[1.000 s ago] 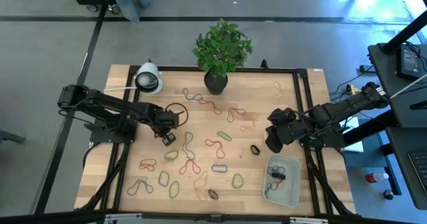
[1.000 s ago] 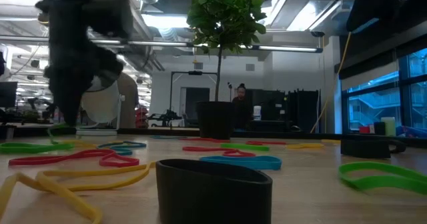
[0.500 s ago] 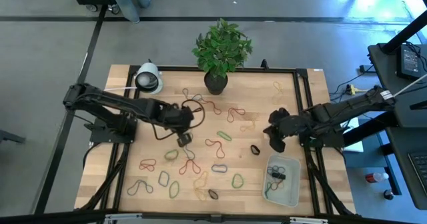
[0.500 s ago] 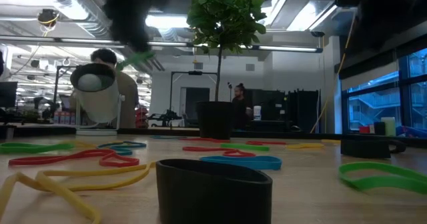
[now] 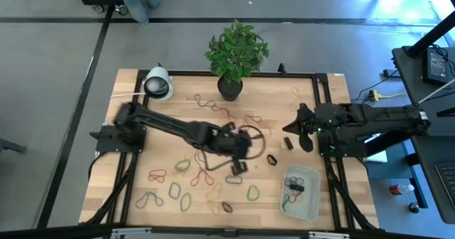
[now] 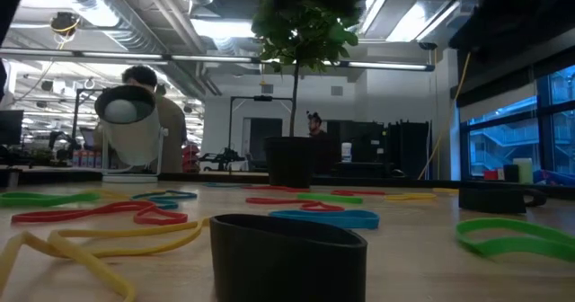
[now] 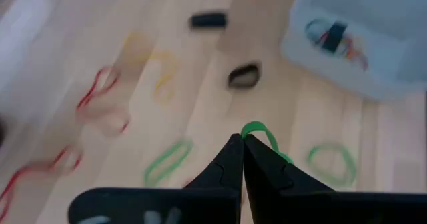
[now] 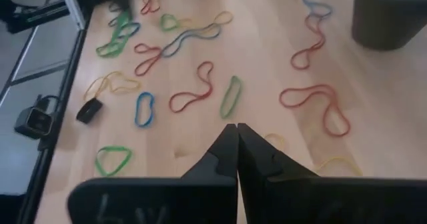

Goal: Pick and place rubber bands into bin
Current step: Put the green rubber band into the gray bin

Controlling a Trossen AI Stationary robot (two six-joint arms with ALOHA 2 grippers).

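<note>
My left gripper (image 5: 239, 166) hangs over the middle of the table, left of the bin (image 5: 313, 176), shut on a green rubber band (image 7: 261, 133). The bin, a pale tray with rounded corners (image 7: 313, 56), sits at the near right and holds a few bands. Several loose rubber bands (image 5: 205, 176) in red, green, blue, yellow and black lie flat on the wood (image 8: 191, 94). My right gripper (image 5: 289, 136) is shut and empty, held above the table just beyond the bin's far side. My left gripper pinches the green band between its two fingertips, at one end of the loop (image 7: 245, 132). The fingers slant down, coming from the table's left. The rest of the loop (image 7: 270, 143) sticks out past the tips, clear of the table.
A dark plant pot (image 5: 229, 88) stands at the far middle, and a white round device (image 5: 158, 84) at the far left. A black band (image 5: 271, 158) lies between my left gripper and the bin. In the low view a black band (image 6: 287, 253) stands close up.
My left gripper has swept from the table's left part toward the right and the bin, rising and rolling as it went, with the green band lifted off the wood. My right gripper has drawn back a little toward the far edge and turned.
</note>
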